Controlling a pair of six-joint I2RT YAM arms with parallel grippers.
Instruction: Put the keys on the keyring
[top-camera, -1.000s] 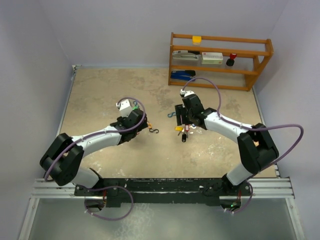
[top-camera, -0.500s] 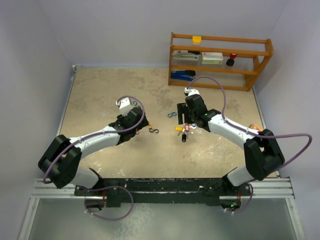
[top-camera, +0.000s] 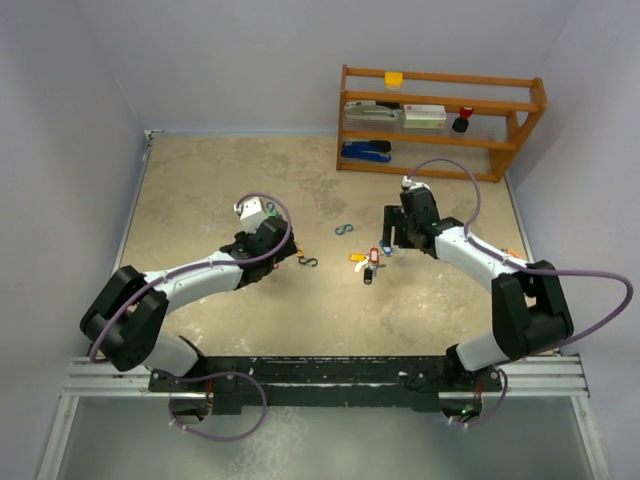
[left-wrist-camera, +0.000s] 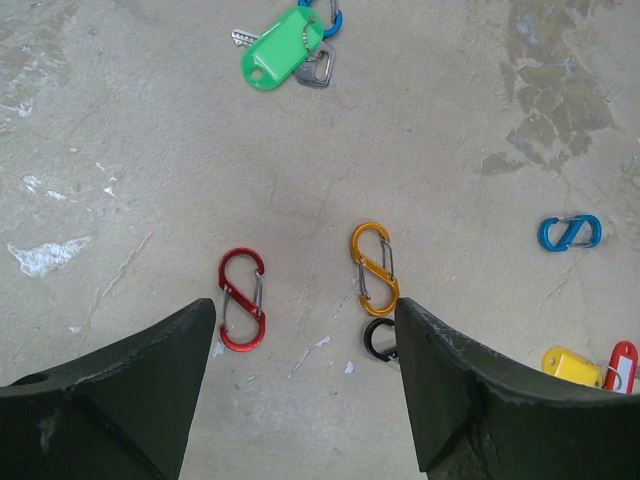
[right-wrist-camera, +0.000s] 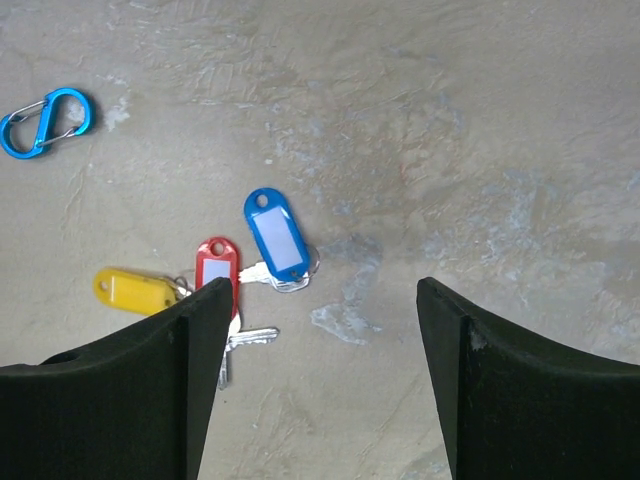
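Top external view: since a second ago the right arm has swung to its right, away from the middle of the table (top-camera: 200, 200). The right gripper (top-camera: 392, 237) then hung directly over the cluster of keys (top-camera: 368, 260). It now sits just beside the cluster, on the side toward the wooden shelf (top-camera: 440, 120). The blue clip (top-camera: 344, 229), partly covered before, now lies in plain sight. The left arm has barely shifted.

The right arm reaches forward from its base, elbow bent out to the right and wrist angled back toward the centre. Its wrist view shows the right gripper (right-wrist-camera: 320, 300) with its fingers spread wide and nothing between them. Just ahead lie the blue-tagged key (right-wrist-camera: 278, 232), the red-tagged key (right-wrist-camera: 215, 268) and the yellow-tagged key (right-wrist-camera: 132, 290), close together. They may share one small silver ring, though the view is too coarse to be sure.

The left arm stretches low across the table toward the centre. The left gripper (left-wrist-camera: 305, 310) is also spread wide and holds nothing. It hovers above a red clip (left-wrist-camera: 242, 300), an orange clip (left-wrist-camera: 374, 262) and a black clip (left-wrist-camera: 380, 338). The green-tagged key (left-wrist-camera: 283, 47) lies farther ahead, well apart from the other keys.
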